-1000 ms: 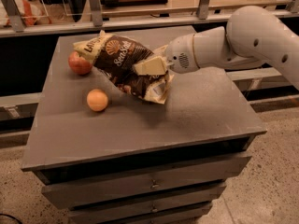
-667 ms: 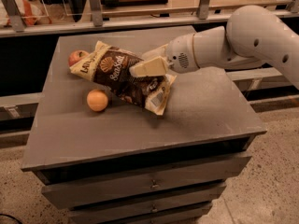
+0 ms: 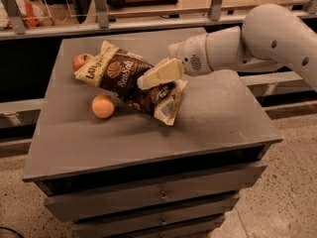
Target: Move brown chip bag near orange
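The brown chip bag (image 3: 126, 81) lies crinkled across the grey cabinet top, its cream-yellow ends at the upper left and lower right. The orange (image 3: 103, 106) sits just left of and below the bag, very close to its edge. My gripper (image 3: 151, 79) reaches in from the right on the white arm and is open over the brown chip bag near its middle, the cream fingers (image 3: 163, 72) over the bag's right half.
A red apple (image 3: 79, 61) sits at the bag's upper-left end, partly hidden by it. The grey cabinet top (image 3: 223, 118) has drawers below. A railing and shelf run behind the far edge. The white arm (image 3: 267, 38) spans the right side.
The gripper has let go of the bag, which has settled toward the front and slightly left. The bag now covers part of the apple and lies closer to the orange.
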